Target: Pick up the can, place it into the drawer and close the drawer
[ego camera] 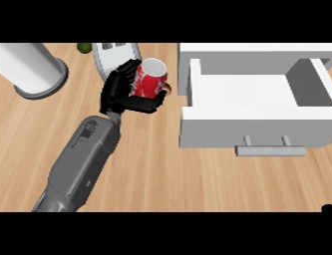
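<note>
The black left hand point(128, 94) is curled round the red metal can point(148, 79); it should lift it over the side wall of the open white drawer point(227, 127), then lower gently.

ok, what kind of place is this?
Probably a kitchen counter: a wooden top, a white open drawer sitting on it, and a red can held in the left robot hand.
</note>
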`<state>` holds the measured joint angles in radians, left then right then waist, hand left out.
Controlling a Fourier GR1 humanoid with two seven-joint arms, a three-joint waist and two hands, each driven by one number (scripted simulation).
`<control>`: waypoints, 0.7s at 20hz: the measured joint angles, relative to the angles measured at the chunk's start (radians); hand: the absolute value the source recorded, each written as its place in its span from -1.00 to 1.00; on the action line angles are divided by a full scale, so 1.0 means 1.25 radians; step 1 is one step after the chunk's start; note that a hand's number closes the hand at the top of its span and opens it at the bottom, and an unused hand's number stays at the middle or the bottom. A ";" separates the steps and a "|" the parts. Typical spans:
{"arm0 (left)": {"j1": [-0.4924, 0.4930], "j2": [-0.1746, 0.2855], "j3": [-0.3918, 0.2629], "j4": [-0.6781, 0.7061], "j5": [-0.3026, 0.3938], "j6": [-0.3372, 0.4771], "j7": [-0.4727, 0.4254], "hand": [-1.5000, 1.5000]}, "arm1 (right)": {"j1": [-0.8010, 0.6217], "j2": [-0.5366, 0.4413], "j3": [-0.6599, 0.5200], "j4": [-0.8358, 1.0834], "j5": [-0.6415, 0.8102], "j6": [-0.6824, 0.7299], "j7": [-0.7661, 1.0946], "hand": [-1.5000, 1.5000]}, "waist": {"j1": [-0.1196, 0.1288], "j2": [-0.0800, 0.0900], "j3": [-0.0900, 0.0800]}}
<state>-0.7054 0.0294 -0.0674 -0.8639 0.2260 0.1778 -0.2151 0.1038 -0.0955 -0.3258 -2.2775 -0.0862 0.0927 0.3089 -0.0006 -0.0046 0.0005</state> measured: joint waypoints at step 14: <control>-0.272 -0.022 -0.046 -0.071 -0.013 0.136 0.284 1.00 | -0.056 -0.006 0.011 0.037 0.019 -0.018 0.012 -1.00 | -0.010 0.004 0.000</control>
<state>-1.0455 0.0024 -0.1252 -0.9527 0.2098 0.3481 0.1398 0.0340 -0.1034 -0.3114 -2.2308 -0.0618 0.0701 0.3238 -0.0130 0.0003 0.0005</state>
